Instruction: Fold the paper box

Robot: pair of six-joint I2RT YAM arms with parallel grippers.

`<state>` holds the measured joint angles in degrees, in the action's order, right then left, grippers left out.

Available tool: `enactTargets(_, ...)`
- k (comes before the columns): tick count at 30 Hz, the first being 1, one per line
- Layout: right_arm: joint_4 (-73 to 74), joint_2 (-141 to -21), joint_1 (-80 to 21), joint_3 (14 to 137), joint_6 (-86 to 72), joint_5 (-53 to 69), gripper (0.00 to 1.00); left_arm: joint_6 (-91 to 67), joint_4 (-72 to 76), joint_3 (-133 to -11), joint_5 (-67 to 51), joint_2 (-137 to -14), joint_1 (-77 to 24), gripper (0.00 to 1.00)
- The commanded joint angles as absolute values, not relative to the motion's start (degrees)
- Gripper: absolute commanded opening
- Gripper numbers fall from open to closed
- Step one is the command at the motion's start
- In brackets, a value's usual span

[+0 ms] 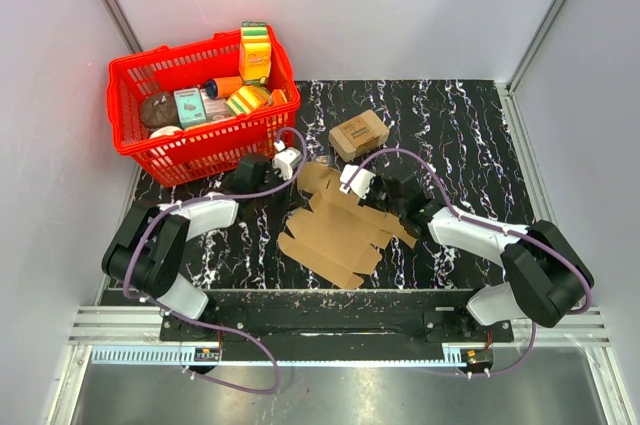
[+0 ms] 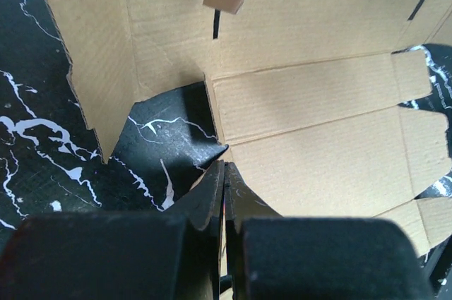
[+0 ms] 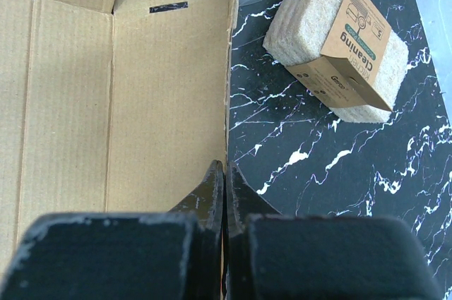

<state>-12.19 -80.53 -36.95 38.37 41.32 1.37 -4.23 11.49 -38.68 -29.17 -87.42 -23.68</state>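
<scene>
1. The black table (image 1: 470, 125), hard and white-veined like marble, spreads under the left gripper (image 1: 287, 162) and the right gripper (image 1: 355, 183), a firm flat bed for creasing.
2. A red plastic lattice basket (image 1: 210, 145), packed full, sits beyond the left gripper on its outer side, probably parked clear of the work.
3. The paper box (image 1: 335, 230), a matte brown corrugated die-cut sheet with slots and tabs, lies unfolded between the two grippers.
4. A fibrous tan cleaning pad (image 3: 339, 42) in a printed card sleeve rests just beyond the right gripper, apart from the sheet.
5. Both grippers have their jaws pressed together, with the left tips at the notch in the sheet's left side and the right tips at its far edge, apparently bracing it. Whether any card is nipped between them cannot be told.
</scene>
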Motion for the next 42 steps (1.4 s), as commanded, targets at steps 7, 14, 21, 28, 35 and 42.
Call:
enactTargets(7,-14.68,-79.19,-36.48,40.87,41.57,0.79,0.01,-1.4,3.87,-44.21,-22.95,-91.93,-24.87,0.0)
enactTargets(14,-12.92,-78.05,-36.56,40.87,43.68,-2.19,0.01,-1.58,0.79,-46.05,-20.04,-93.08,-25.57,0.0)
enactTargets(21,-12.13,-77.43,-36.56,40.69,44.47,-2.9,0.01,-0.44,-1.22,-47.63,-21.18,-94.65,-26.71,0.0)
enactTargets(28,-10.99,-76.03,-36.48,40.34,44.47,-3.52,0.01,-0.44,-4.57,-50.8,-19.78,-98.17,-28.3,0.0)
enactTargets(35,-7.04,-73.13,-36.48,39.82,45.96,-2.73,0.03,-0.44,-4.05,-50.37,-20.03,-95.81,-28.13,0.0)
enactTargets(42,-5.19,-71.54,-36.56,38.94,46.32,-2.55,0.03,-4.21,13.5,-39.04,-25.84,-80.09,-25.76,0.0)
